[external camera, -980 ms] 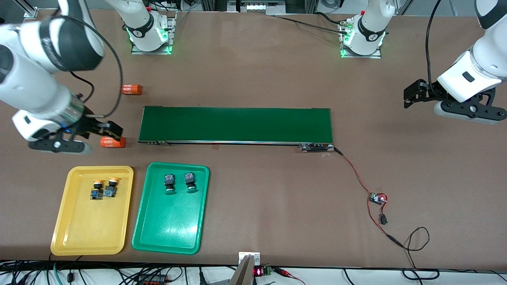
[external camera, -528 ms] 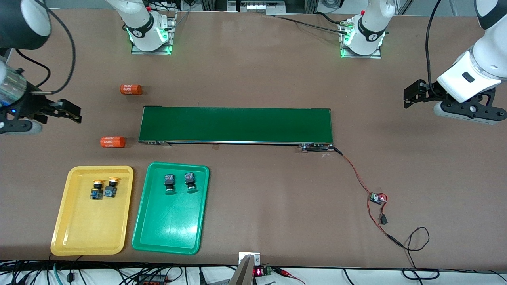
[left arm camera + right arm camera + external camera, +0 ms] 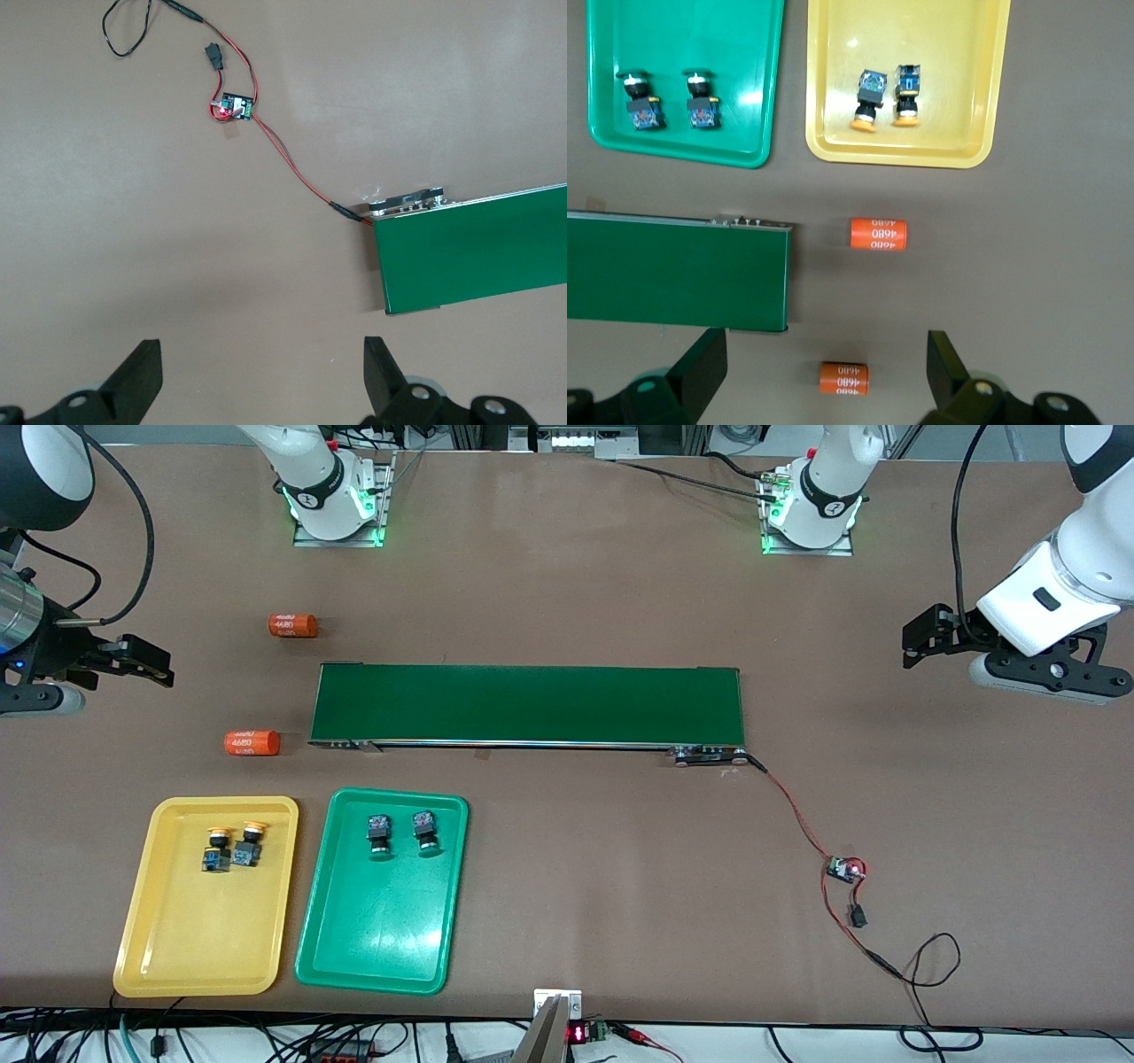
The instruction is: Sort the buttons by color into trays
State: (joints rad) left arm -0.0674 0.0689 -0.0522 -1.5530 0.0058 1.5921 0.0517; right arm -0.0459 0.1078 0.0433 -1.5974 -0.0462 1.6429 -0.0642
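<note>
The yellow tray (image 3: 204, 948) holds two yellow-capped buttons (image 3: 215, 850) (image 3: 249, 846), lying close together. Beside it, the green tray (image 3: 381, 948) holds two green-capped buttons (image 3: 378, 834) (image 3: 426, 832). The right wrist view shows both trays (image 3: 948, 53) (image 3: 682, 35) with the same buttons (image 3: 869, 97) (image 3: 907, 88) (image 3: 640, 102) (image 3: 702, 99) in them. My right gripper (image 3: 149, 662) (image 3: 824, 336) hangs open and empty over the table at the right arm's end. At the left arm's end, my left gripper (image 3: 915, 638) (image 3: 260, 345) waits open over bare table.
A long dark-green conveyor belt (image 3: 527, 704) (image 3: 478, 252) lies across the middle. Two orange cylinders (image 3: 293, 625) (image 3: 252, 742) rest near its end by the right arm. Red wires run from the belt to a small circuit board (image 3: 846, 868) (image 3: 236, 106).
My right arm has pulled away from the orange cylinder near the belt, out toward the table's edge at its own end. The left arm has not moved.
</note>
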